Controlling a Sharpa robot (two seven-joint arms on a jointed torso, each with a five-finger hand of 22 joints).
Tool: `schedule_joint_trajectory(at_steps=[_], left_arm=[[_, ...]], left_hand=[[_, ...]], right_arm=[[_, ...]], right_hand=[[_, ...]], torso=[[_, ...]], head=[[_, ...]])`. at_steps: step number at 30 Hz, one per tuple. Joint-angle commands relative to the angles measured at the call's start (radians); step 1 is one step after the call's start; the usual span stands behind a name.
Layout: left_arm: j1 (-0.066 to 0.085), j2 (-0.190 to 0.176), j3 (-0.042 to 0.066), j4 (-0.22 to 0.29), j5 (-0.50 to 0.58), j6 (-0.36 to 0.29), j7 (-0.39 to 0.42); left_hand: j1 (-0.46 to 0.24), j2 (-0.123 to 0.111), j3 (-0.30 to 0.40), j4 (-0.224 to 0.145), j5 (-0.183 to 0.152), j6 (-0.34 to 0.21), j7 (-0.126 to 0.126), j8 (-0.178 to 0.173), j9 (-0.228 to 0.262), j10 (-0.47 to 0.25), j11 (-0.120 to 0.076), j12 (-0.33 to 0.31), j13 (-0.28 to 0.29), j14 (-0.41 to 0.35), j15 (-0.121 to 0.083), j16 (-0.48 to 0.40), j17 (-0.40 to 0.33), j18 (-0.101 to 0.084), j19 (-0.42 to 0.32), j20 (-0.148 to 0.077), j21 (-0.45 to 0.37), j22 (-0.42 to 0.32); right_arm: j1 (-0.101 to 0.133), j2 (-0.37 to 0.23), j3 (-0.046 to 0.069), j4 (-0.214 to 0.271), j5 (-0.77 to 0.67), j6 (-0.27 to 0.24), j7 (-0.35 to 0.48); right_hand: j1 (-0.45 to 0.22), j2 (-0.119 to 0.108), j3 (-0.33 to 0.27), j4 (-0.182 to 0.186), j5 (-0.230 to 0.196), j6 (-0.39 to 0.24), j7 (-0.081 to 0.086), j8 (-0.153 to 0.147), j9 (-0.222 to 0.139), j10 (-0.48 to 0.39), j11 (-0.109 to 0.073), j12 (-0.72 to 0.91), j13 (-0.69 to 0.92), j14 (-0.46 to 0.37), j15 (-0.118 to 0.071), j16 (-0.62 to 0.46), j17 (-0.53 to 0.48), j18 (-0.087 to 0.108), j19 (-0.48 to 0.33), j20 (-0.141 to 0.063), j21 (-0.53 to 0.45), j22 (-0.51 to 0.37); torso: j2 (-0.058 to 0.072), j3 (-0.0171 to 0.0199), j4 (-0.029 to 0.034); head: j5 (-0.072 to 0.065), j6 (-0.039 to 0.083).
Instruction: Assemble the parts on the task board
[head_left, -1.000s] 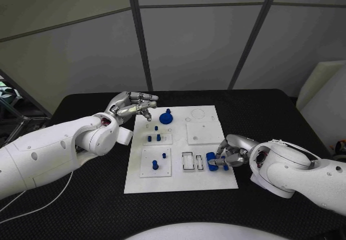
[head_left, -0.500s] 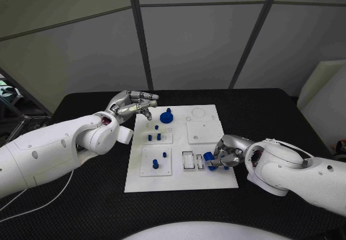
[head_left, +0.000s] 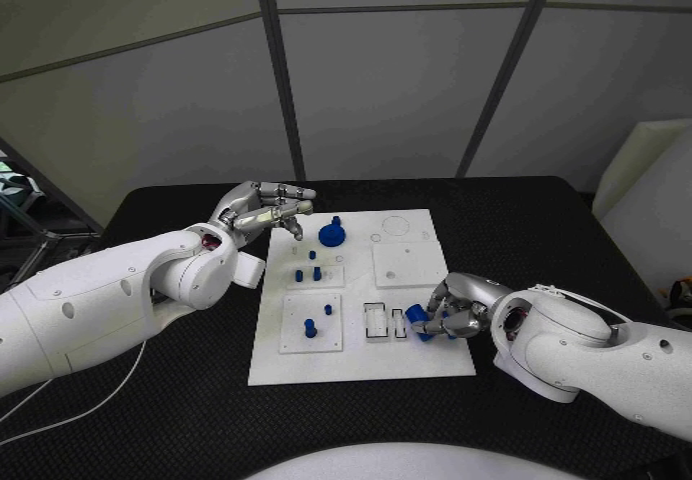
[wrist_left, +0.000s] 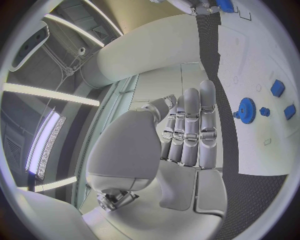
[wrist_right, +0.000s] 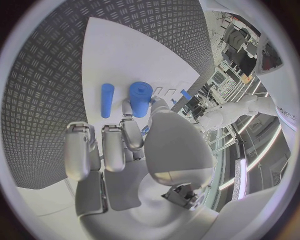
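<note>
Grey wall panels stand behind the black table (head_left: 173, 215), which carries the white task board (head_left: 361, 365).

Start at your right robot hand (head_left: 450, 308). It sits at the board's right edge with its fingers curled around a thick blue cylinder (wrist_right: 140, 98), which lies just beside the two rectangular slots (head_left: 385, 322). A thinner blue cylinder (wrist_right: 107, 100) lies next to the thick one. Judged from this, the step in hand is seating the thick cylinder. The next move calls for you to line it up with its seat before pressing. It is not yet seated.

Your left robot hand (head_left: 267, 212) hovers above the board's far left corner, fingers close together and holding nothing.

Count the parts: one blue gear (head_left: 333, 236) near the far edge, two small pegs (head_left: 307, 272) on the plate below it, one just behind that plate, two pegs (head_left: 317, 319) on the near-left plate, and two cylinders at the right hand.
</note>
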Motion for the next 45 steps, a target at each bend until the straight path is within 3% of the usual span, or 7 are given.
schedule_joint_trajectory(at_steps=[1, 8, 15, 21, 22, 30, 45], left_arm=[[0.001, 0.001, 0.001, 0.0, 0.015, 0.013, 0.021], [0.001, 0.002, 0.001, -0.001, 0.023, 0.019, 0.016], [0.001, 0.003, 0.001, -0.001, 0.024, 0.025, 0.016], [0.001, 0.004, 0.001, -0.002, 0.024, 0.031, 0.021], [0.001, 0.005, 0.001, -0.002, 0.024, 0.031, 0.022], [0.001, 0.008, 0.001, -0.003, 0.024, 0.033, 0.023], [0.001, 0.014, 0.001, -0.004, 0.024, 0.034, 0.015]], left_hand=[[0.004, 0.009, 0.002, -0.01, -0.003, -0.009, 0.007, 0.003, -0.002, -0.012, 0.004, 0.005, -0.002, -0.028, 0.002, -0.04, -0.018, -0.011, -0.031, 0.003, -0.028, -0.019], [0.007, 0.016, 0.0, -0.014, -0.004, -0.019, 0.013, 0.003, -0.002, -0.031, 0.01, 0.013, -0.007, -0.035, 0.011, -0.169, -0.079, -0.008, -0.066, 0.011, -0.117, -0.099], [-0.01, 0.006, 0.023, -0.002, -0.002, -0.026, 0.027, 0.004, -0.001, -0.082, 0.036, -0.037, -0.047, -0.083, 0.045, -0.338, -0.145, -0.017, -0.15, 0.04, -0.243, -0.208], [-0.011, 0.003, 0.023, -0.003, -0.004, -0.029, 0.03, 0.008, -0.001, -0.07, 0.04, -0.059, -0.075, -0.049, 0.051, -0.42, -0.169, -0.012, -0.14, 0.053, -0.278, -0.259], [-0.009, 0.005, 0.017, -0.005, -0.004, -0.03, 0.03, 0.011, -0.001, -0.059, 0.04, -0.071, -0.094, -0.022, 0.05, -0.47, -0.178, -0.011, -0.124, 0.055, -0.296, -0.294], [-0.009, 0.007, 0.014, -0.005, -0.004, -0.031, 0.03, 0.013, -0.001, -0.053, 0.041, -0.077, -0.105, -0.013, 0.052, -0.504, -0.182, -0.012, -0.121, 0.057, -0.311, -0.318], [-0.008, 0.011, 0.01, -0.006, -0.004, -0.028, 0.03, 0.017, 0.0, -0.044, 0.039, -0.077, -0.111, 0.003, 0.05, -0.518, -0.181, -0.011, -0.106, 0.055, -0.312, -0.329]], right_arm=[[-0.002, -0.008, -0.002, 0.018, 0.057, -0.07, -0.022], [-0.001, -0.021, -0.001, 0.054, 0.125, -0.141, -0.02], [0.0, -0.021, 0.001, 0.077, 0.142, -0.18, -0.015], [0.002, -0.008, 0.003, 0.086, 0.145, -0.192, -0.01], [0.003, -0.004, 0.003, 0.085, 0.145, -0.19, -0.01], [0.005, 0.042, 0.004, 0.058, 0.152, -0.172, -0.011], [0.005, 0.109, 0.005, -0.001, 0.16, -0.126, -0.019]], right_hand=[[0.012, 0.002, -0.005, -0.001, 0.015, 0.004, -0.005, 0.007, 0.008, 0.005, 0.0, 0.0, 0.002, 0.059, -0.005, 0.006, 0.002, -0.01, 0.027, -0.003, 0.007, 0.172], [0.015, 0.004, -0.006, 0.0, 0.021, 0.005, -0.005, 0.009, 0.01, 0.008, 0.0, 0.003, 0.007, 0.06, -0.005, 0.009, 0.008, -0.011, 0.032, -0.003, 0.012, 0.177], [0.015, 0.004, -0.008, 0.0, 0.022, 0.006, -0.006, 0.01, 0.011, 0.01, -0.001, 0.005, 0.01, 0.061, -0.005, 0.011, 0.011, -0.013, 0.035, -0.003, 0.016, 0.181], [0.014, 0.004, -0.009, 0.001, 0.023, 0.007, -0.006, 0.011, 0.012, 0.01, -0.001, 0.005, 0.011, 0.061, -0.005, 0.011, 0.012, -0.013, 0.037, -0.003, 0.017, 0.183], [0.014, 0.004, -0.009, 0.001, 0.024, 0.008, -0.006, 0.011, 0.012, 0.01, -0.001, 0.005, 0.01, 0.061, -0.005, 0.011, 0.013, -0.013, 0.037, -0.003, 0.017, 0.183], [0.012, 0.004, -0.012, 0.003, 0.025, 0.009, -0.007, 0.013, 0.013, 0.011, -0.001, 0.004, 0.01, 0.061, -0.006, 0.011, 0.013, -0.013, 0.037, -0.004, 0.018, 0.183], [-0.005, 0.008, -0.031, 0.005, 0.012, 0.02, -0.012, 0.023, 0.023, 0.004, -0.005, -0.018, -0.005, 0.06, -0.009, 0.01, 0.01, -0.012, 0.035, -0.006, 0.016, 0.182]], torso=[[-0.001, -0.0003, 0.0028], [-0.001, -0.0006, 0.0036], [-0.001, -0.0002, 0.0057], [0.0, -0.0008, 0.0064], [0.0, -0.0005, 0.0063], [-0.002, -0.0014, 0.0115], [-0.001, 0.0007, 0.0087]], head=[[0.0, -0.001], [-0.001, 0.0], [-0.002, 0.003], [-0.003, 0.002], [-0.003, 0.002], [-0.002, 0.0], [0.005, 0.005]])
